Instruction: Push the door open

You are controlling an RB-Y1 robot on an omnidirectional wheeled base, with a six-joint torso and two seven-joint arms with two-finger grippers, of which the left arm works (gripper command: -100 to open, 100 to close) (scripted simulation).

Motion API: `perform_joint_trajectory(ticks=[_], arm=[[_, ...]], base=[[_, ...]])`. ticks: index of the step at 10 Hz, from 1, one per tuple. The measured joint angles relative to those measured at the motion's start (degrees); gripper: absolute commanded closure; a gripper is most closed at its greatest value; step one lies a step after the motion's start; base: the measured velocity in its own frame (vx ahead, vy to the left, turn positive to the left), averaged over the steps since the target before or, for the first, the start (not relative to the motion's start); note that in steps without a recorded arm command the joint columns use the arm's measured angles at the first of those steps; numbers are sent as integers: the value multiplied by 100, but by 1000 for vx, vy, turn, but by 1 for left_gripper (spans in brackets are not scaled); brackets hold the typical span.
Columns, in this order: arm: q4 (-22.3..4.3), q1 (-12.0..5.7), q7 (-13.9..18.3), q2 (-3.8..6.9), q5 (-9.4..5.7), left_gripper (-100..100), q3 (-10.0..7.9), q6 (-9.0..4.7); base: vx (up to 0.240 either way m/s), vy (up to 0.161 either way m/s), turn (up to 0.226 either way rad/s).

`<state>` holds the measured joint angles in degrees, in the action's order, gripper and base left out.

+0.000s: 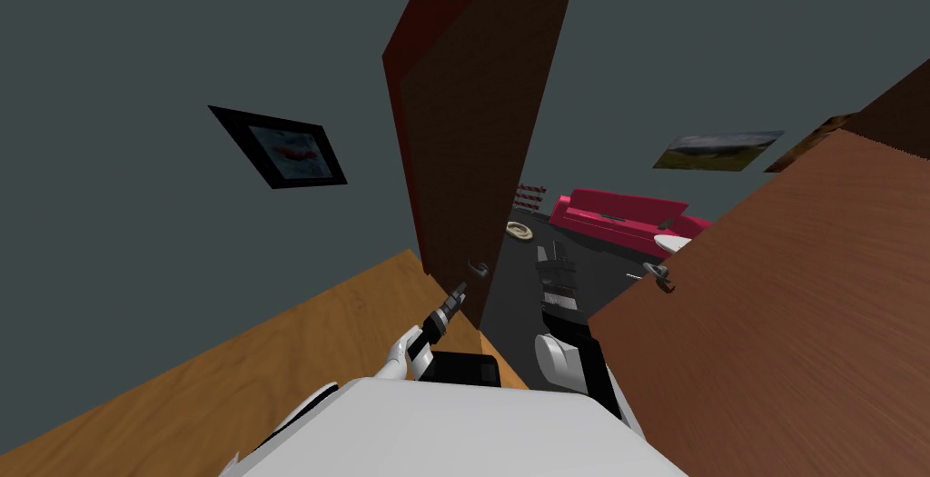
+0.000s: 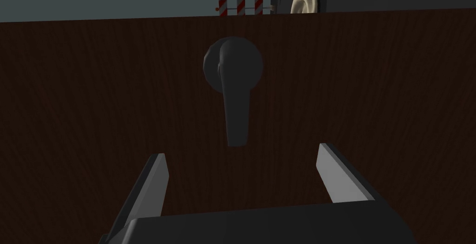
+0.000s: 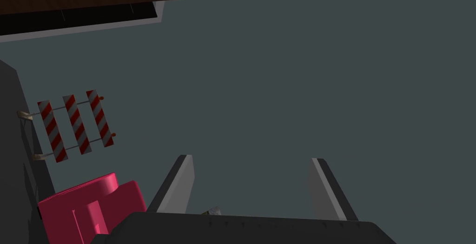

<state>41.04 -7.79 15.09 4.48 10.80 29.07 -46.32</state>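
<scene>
The dark brown wooden door (image 1: 472, 135) stands ajar at 12 o'clock, top cut off. Its dark grey lever handle (image 2: 232, 88) lies at 12 o'clock of the left gripper (image 2: 241, 155), whose fingers (image 2: 153, 176) are wide apart, empty, short of the lever. The right gripper (image 3: 251, 162), at 1 o'clock in the doorway gap, is likewise spread and empty

White left forearm (image 1: 401, 352) wearing dark and grey wrist bands, white-shelled black right arm (image 1: 554, 358), thin light grey blade fingers (image 2: 151, 181) rising from dark boxes
</scene>
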Motion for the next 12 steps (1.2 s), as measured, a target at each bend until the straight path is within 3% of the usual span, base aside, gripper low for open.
perform_joint_trajectory(ticks=[5, 9, 10, 12], arm=[[-63, -24, -34, -8, -17, -100, -40, -8], [-110, -48, -90, -76, -42, -100, -101, 5], [-110, -51, -93, -80, -43, 100, -103, 6], [-103, -67, -91, -81, -46, 100, -109, 8]], base=[[121, -65, -25], [154, -89, -23], [-6, 3, 3], [-15, 11, -15]])
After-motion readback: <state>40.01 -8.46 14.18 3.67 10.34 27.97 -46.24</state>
